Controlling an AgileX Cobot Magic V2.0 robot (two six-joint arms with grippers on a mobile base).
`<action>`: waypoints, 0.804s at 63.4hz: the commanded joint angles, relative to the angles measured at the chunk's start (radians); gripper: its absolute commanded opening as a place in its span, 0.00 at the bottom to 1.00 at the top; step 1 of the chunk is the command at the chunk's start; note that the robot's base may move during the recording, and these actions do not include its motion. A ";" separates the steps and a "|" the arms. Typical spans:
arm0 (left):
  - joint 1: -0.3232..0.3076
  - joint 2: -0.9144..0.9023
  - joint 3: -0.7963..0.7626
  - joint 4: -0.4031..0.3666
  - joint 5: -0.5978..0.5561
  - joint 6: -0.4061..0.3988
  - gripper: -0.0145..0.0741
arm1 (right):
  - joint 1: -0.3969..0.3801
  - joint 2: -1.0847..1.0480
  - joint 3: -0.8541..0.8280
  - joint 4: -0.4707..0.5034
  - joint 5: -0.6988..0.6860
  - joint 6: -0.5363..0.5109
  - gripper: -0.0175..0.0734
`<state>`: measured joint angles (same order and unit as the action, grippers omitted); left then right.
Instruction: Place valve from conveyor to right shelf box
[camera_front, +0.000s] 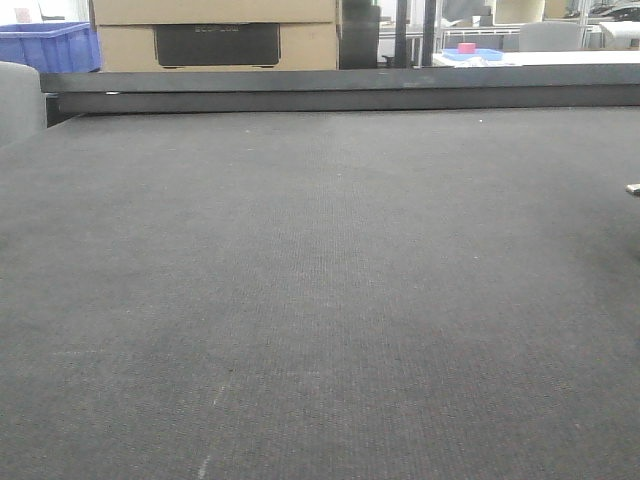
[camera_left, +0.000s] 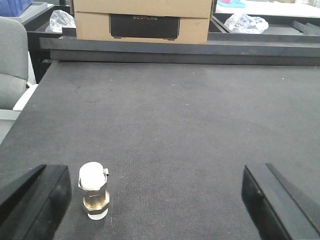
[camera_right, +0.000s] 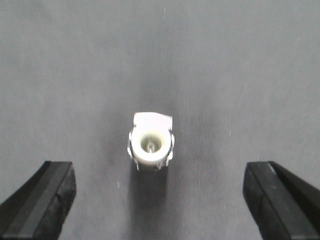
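The conveyor is a wide dark grey woven belt with a black rail at its far edge. In the left wrist view a valve with a white cap and brass body stands on the belt. It is just right of the left finger of my open left gripper and not touching it. In the right wrist view a white valve is seen end-on on the belt. It is ahead of my open right gripper and centred between the fingers. I cannot tell if both views show one valve. The shelf box is in view.
Beyond the rail stands a cardboard box, which also shows in the left wrist view. A blue bin is at the back left. A grey chair stands left of the belt. A small pale thing shows at the right edge.
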<state>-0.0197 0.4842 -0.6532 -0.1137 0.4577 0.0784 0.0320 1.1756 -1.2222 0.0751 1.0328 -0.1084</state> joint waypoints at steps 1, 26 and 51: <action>-0.010 0.003 -0.009 -0.005 -0.013 -0.003 0.84 | 0.002 0.083 -0.046 -0.015 0.052 -0.019 0.82; -0.026 0.003 -0.009 -0.007 -0.013 -0.003 0.84 | 0.002 0.387 -0.053 -0.017 0.002 -0.043 0.82; -0.026 0.003 -0.009 -0.007 -0.013 -0.003 0.84 | 0.014 0.532 -0.053 -0.017 -0.028 -0.066 0.82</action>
<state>-0.0398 0.4842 -0.6532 -0.1152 0.4595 0.0784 0.0406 1.6959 -1.2662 0.0728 1.0159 -0.1598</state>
